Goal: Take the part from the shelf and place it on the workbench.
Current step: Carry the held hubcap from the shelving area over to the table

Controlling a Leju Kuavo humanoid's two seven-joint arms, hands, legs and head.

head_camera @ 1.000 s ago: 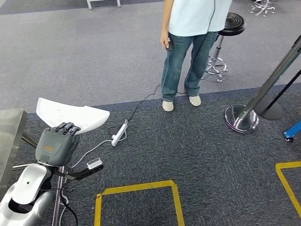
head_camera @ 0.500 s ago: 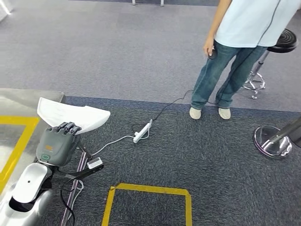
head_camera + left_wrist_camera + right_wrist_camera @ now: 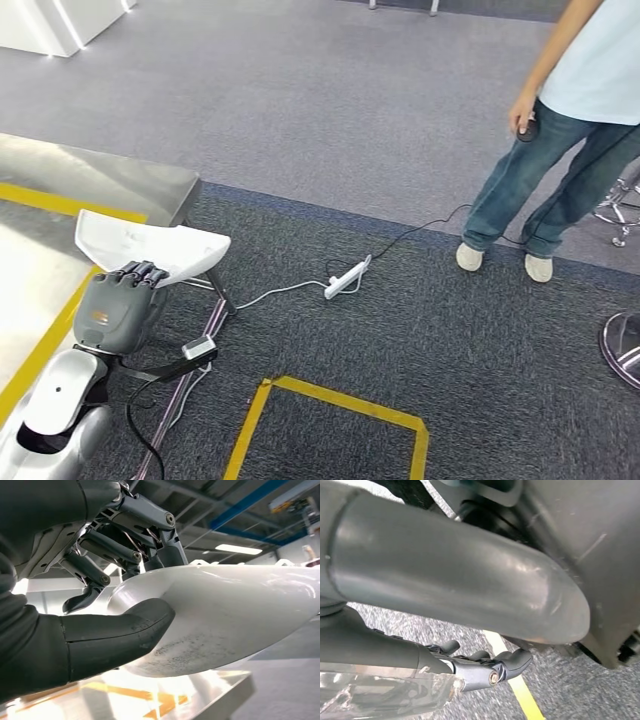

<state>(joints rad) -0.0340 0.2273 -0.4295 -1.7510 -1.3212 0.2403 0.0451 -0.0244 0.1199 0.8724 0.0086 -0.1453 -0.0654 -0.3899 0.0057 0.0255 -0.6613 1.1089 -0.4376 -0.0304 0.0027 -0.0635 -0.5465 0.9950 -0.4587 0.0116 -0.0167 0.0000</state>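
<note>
The white part (image 3: 151, 246) is held in the left robot hand (image 3: 121, 305), thumb beneath, at the frame's lower left above the table (image 3: 98, 180) edge. Released there, it could tip floorward.

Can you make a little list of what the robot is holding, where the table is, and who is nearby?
holding: left robot hand grips a white part
table: metal workbench with yellow tape, under the part's far end
floor: white power strip, yellow tape square
nearby: a person in jeans stands at the right
right robot hand: empty, hangs above the floor
</note>
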